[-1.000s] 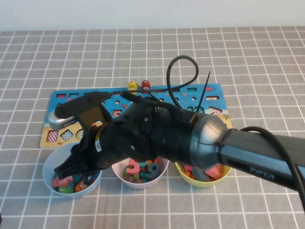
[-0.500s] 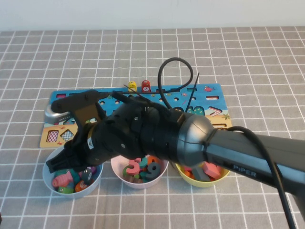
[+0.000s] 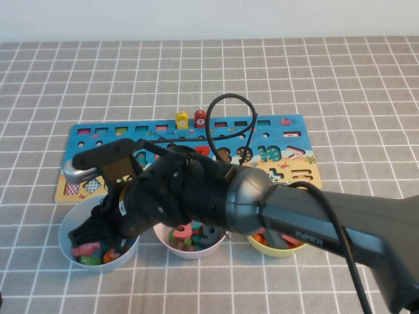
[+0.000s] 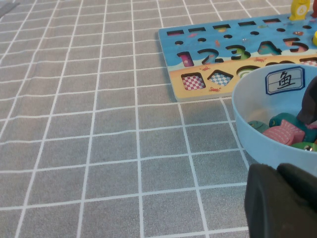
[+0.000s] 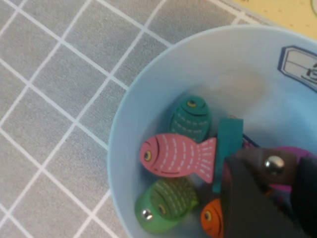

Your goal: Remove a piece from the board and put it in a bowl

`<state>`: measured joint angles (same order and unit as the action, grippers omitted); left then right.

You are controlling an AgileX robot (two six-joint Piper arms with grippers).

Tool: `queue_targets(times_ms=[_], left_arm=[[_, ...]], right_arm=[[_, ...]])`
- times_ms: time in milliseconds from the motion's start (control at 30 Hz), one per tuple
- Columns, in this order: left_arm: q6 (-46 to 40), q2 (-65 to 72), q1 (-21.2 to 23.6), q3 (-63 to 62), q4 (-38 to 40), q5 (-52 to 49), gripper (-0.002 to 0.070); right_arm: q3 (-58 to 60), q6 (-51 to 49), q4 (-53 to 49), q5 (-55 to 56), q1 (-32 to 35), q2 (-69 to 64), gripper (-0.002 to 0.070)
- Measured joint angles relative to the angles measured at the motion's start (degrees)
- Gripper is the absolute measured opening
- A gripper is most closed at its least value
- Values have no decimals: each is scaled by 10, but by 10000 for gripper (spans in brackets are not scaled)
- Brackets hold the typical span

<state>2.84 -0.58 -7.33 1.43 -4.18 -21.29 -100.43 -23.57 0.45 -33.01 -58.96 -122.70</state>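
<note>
My right gripper (image 3: 88,230) reaches across the table and down into the pale blue bowl (image 3: 65,239) at the front left. It is shut on the piece (image 5: 267,161), a small dark brown peg with a metal stud, which hangs just above the fish lying in the bowl (image 5: 148,89). The board (image 3: 288,140) lies behind the bowls, partly hidden by the arm. My left gripper (image 4: 280,198) is held above the cloth just beside the bowl (image 4: 257,144), fingers together, holding nothing. The board's near corner (image 4: 208,44) shows in that same view.
A pink-white bowl (image 3: 163,239) and a yellow bowl (image 3: 275,248) stand to the right of the blue one, both holding pieces. A yellow peg (image 3: 181,120) and a red peg (image 3: 200,118) stand on the board's far edge. Pink (image 5: 176,154), teal (image 5: 190,119) and green (image 5: 166,203) fish lie in the blue bowl.
The right arm has swung left and lower, bringing its gripper with the piece further down into the blue bowl. More of the board's right half is now uncovered.
</note>
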Motion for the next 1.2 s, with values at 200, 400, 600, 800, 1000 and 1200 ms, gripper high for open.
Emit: queue_targets(times_ms=[200,400,600,800,1000,1200], left_arm=[[0,0,0,0,0,0,-1],[0,0,0,0,0,0,-1],[0,0,0,0,0,0,-1],[0,0,0,0,0,0,-1],[0,0,0,0,0,0,-1],[0,0,0,0,0,0,-1]], right_arm=[[-1,0,1,0,0,-7,241],[-1,0,2,0,0,-9,386],[-1,-2,2,-9,0,-2,412],[-1,-2,2,-29,0,48,374],[-3,-1,2,-87,0,98,161],[-3,65,5,-183,0,130,0]])
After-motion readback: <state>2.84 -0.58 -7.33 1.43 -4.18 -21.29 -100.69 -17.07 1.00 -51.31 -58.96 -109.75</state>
